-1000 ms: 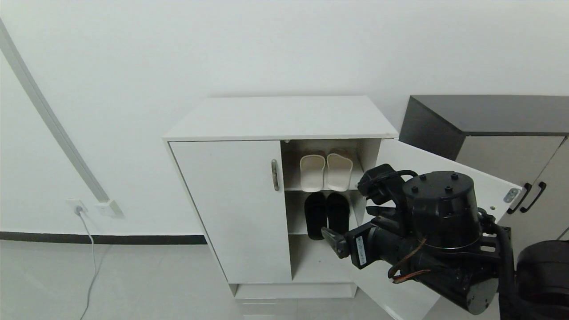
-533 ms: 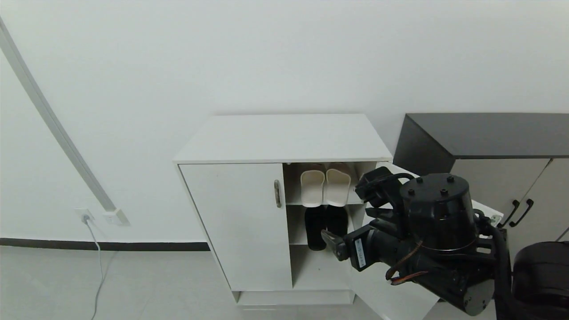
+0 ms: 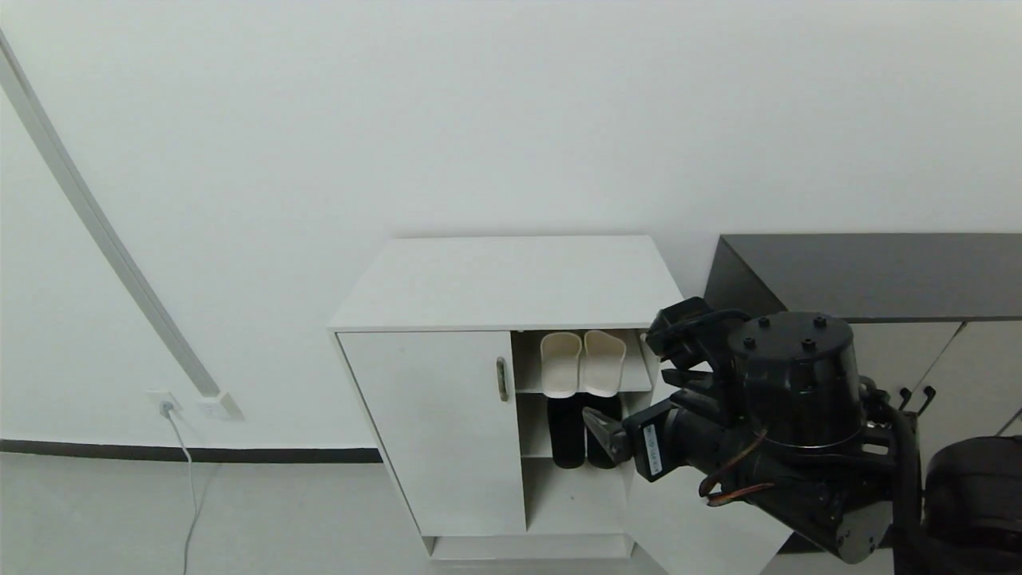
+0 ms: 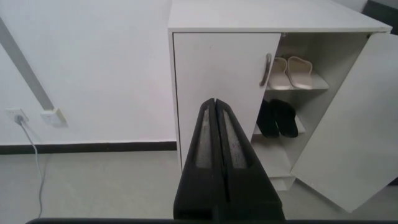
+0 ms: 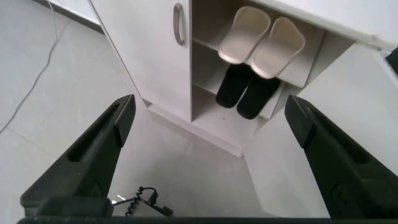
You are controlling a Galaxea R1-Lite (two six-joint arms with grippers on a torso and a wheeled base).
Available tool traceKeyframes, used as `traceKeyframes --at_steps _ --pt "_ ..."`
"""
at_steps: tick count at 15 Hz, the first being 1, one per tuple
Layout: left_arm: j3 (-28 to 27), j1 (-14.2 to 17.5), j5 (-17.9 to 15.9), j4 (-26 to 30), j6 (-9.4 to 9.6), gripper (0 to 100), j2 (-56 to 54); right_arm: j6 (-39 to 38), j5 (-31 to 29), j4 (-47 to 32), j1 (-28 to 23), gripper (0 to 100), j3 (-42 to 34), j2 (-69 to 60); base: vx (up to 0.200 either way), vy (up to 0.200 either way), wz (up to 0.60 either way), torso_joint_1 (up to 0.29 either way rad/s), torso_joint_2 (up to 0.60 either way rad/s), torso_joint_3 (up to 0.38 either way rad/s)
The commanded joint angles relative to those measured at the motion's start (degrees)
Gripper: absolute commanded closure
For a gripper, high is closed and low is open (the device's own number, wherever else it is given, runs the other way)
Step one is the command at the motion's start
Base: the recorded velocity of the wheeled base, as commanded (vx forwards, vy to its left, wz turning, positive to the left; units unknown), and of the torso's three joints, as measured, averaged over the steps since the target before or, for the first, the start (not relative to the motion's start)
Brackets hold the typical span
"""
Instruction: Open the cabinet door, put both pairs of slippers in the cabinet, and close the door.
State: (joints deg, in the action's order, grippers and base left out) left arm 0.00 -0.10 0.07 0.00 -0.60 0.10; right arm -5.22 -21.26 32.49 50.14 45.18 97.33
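The white cabinet [image 3: 503, 279] stands against the wall with its left door shut and its right door [image 4: 354, 124] swung open. White slippers [image 3: 581, 363] rest on the upper shelf and black slippers [image 3: 576, 435] on the shelf below. My right gripper [image 3: 631, 375] hangs open in front of the open side, a little away from the shelves, with nothing between its fingers. From the right wrist I see both pairs, white slippers [image 5: 261, 40] above black slippers [image 5: 245, 90]. My left gripper [image 4: 215, 106] is shut and empty, well back from the closed door.
A dark grey cabinet [image 3: 862, 271] stands right beside the white one, behind the open door. A wall socket with a cable [image 3: 164, 403] and a slanted grey strip [image 3: 104, 231] are on the left wall. Bare floor [image 3: 239, 519] lies in front.
The whole head view has shifted: the cabinet now sits lower and looks smaller, so the camera has moved. The slippers stay on their shelves and the right gripper stays open.
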Motion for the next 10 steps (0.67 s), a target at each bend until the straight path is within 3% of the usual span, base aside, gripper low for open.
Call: traceKeyframes --at_steps 1,2,10 --pt "0.0 0.0 0.0 0.0 -0.02 100 0.1 0.0 0.2 1.1 -0.1 0 -1.1 0.0 0.000 0.000 0.00 0.105 -0.24 -0.119" --pt "0.0 0.0 0.0 0.0 -0.02 100 0.1 0.9 0.2 2.8 -0.2 100 -1.9 0.1 0.000 0.000 0.00 0.032 -0.08 -0.046" --pt "0.0 0.0 0.0 0.1 -0.02 100 0.1 2.6 0.0 4.0 -0.2 100 -3.1 0.1 0.000 0.000 0.00 0.000 0.00 0.000"
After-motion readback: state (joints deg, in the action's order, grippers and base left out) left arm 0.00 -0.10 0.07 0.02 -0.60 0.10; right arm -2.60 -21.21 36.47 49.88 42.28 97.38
